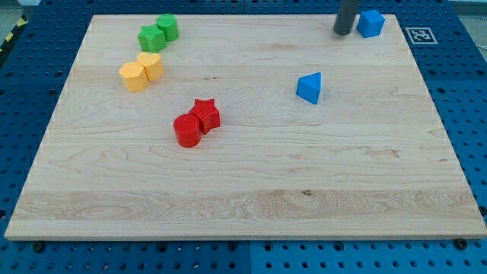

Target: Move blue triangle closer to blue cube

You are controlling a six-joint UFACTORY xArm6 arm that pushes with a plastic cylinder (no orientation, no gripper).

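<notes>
The blue triangle lies on the wooden board, right of the board's middle. The blue cube sits at the view's top right, near the board's far edge. My tip is the lower end of a dark rod that comes down from the top edge; it rests just left of the blue cube, close to it but with a small gap. The tip is above and to the right of the blue triangle, well apart from it.
A red star and a red cylinder touch near the middle left. Two yellow blocks and two green blocks sit at the top left. A blue pegboard surrounds the board.
</notes>
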